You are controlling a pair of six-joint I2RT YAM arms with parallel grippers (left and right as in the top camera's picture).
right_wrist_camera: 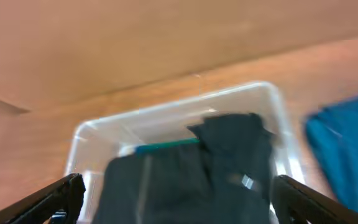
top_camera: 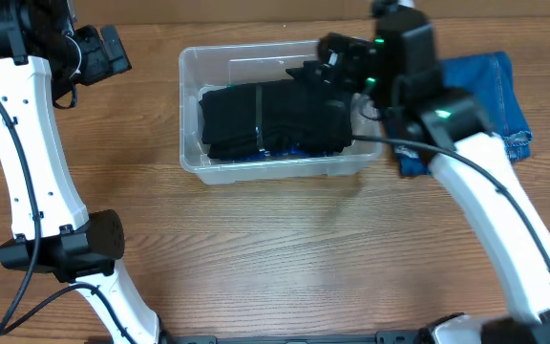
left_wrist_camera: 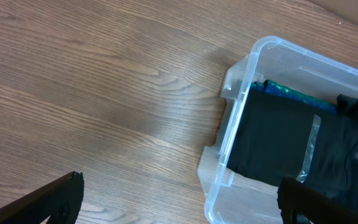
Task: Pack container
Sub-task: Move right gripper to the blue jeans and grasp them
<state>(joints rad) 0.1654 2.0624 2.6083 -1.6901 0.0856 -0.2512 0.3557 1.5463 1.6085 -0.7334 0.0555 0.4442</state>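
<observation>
The clear plastic container sits at the table's back middle, holding folded black clothes with a teal edge under them. My right gripper is open and empty above the container's right end. In the right wrist view the container and the black clothes lie below the spread fingers. My left gripper is open and empty, left of the container. In the left wrist view its fingers frame the container's left end and the black clothes.
Folded blue denim lies on the table right of the container, partly under my right arm; it also shows in the right wrist view. The table is bare wood in front of the container.
</observation>
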